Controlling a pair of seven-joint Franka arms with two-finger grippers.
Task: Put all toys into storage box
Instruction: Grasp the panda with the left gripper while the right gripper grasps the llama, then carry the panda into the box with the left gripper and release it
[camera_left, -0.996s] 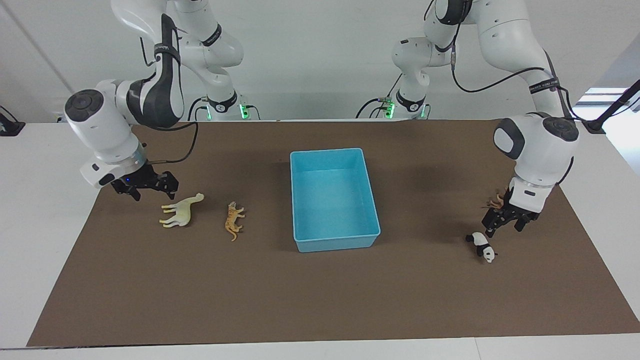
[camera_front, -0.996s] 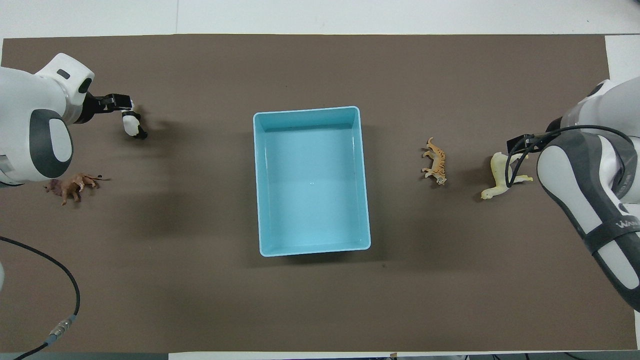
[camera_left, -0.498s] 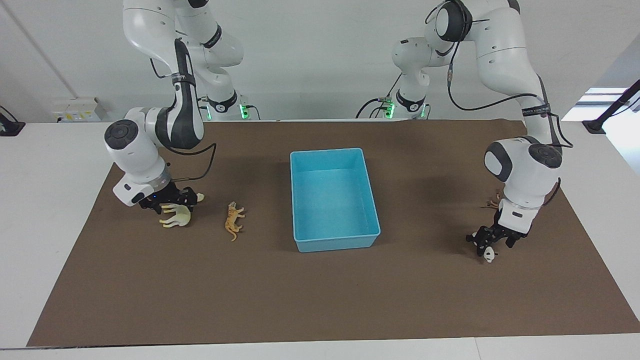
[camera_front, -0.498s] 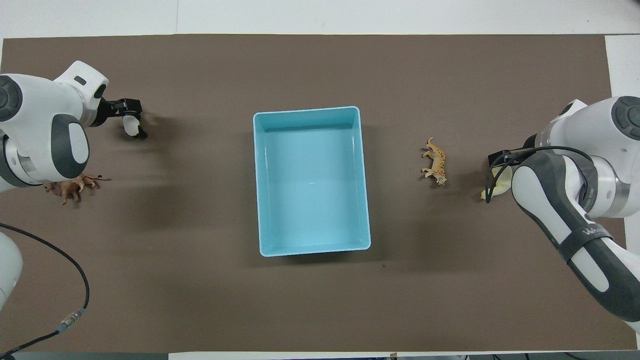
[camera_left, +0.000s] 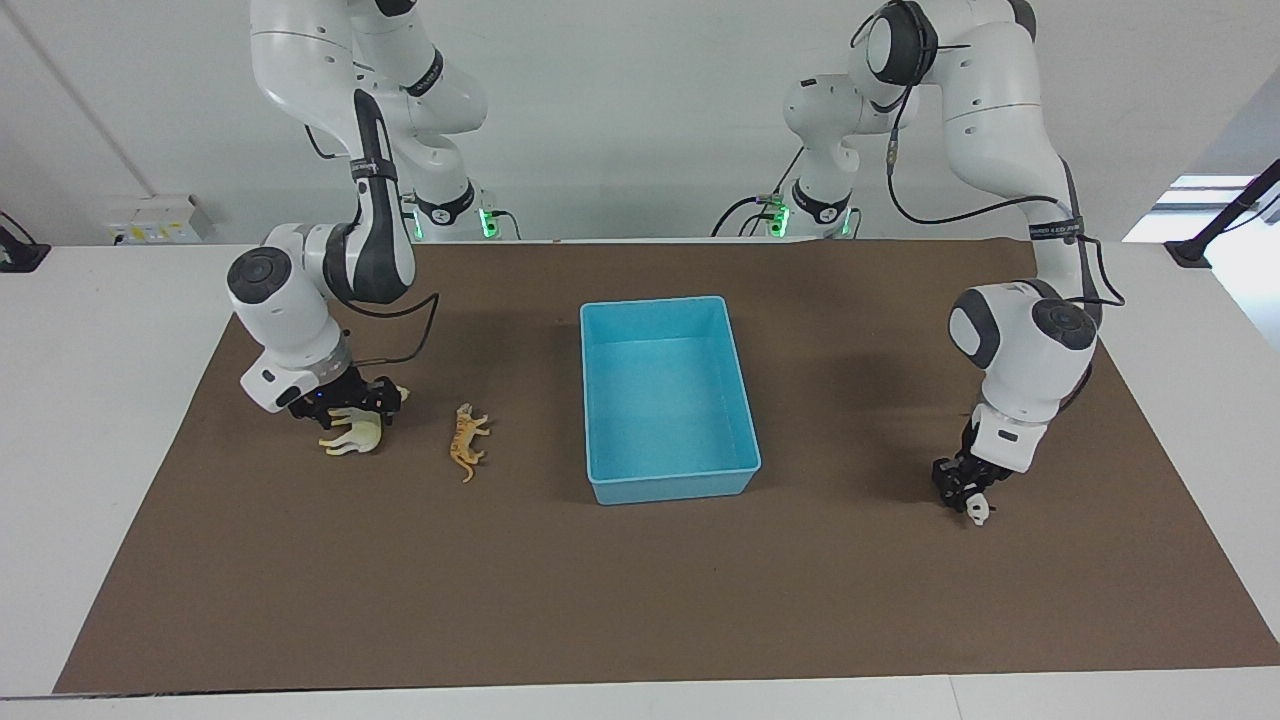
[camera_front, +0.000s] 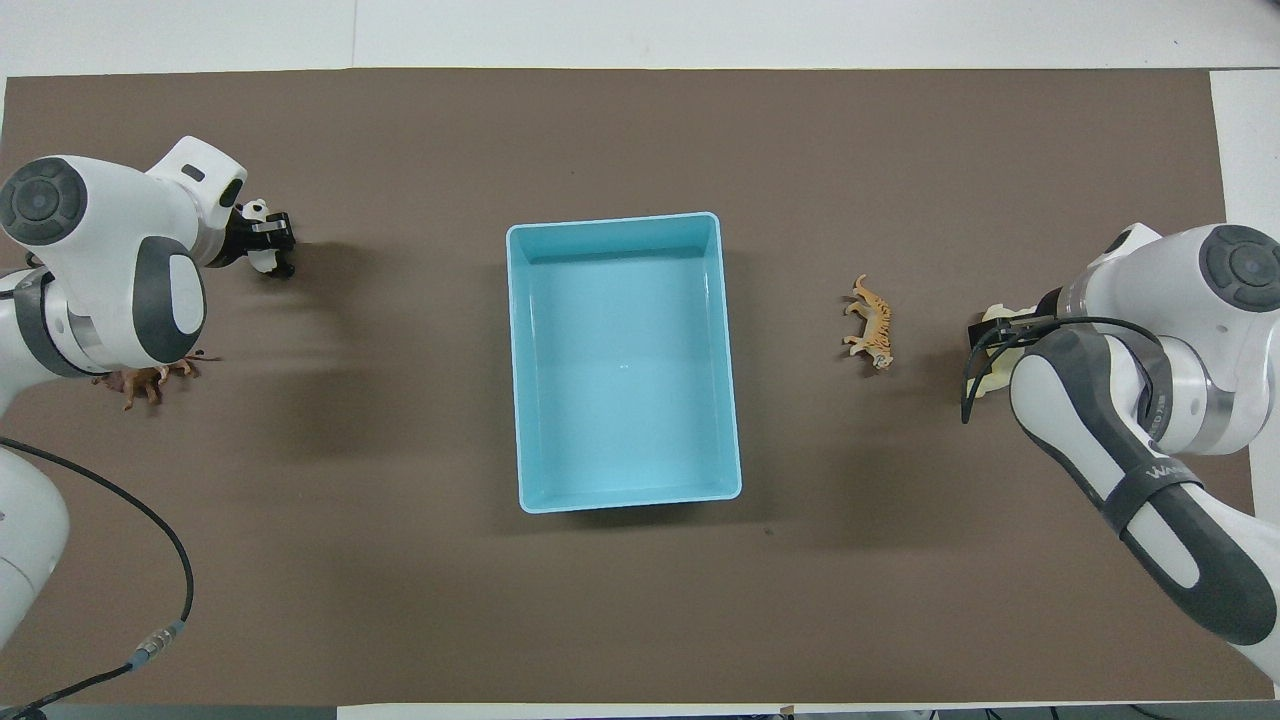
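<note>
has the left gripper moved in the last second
Yes. The left gripper has come down toward the storage box's end of the mat and now sits at the panda, which lies where it was.

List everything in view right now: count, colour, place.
storage box: 1, light blue, mid-mat, nothing in it.
tiger: 1, orange striped, on the mat between the box and the cream animal.
cream animal: 1, cream-yellow, long neck, toward the right arm's end, under the right gripper.
panda: 1, black and white, toward the left arm's end, at the left gripper.
brown animal: 1, brown, toward the left arm's end, nearer the robots than the panda, partly hidden by the arm.
mat: 1, brown, covers the white table.
right gripper: 1, black, down on the cream animal.
left gripper: 1, black, down on the panda.
</note>
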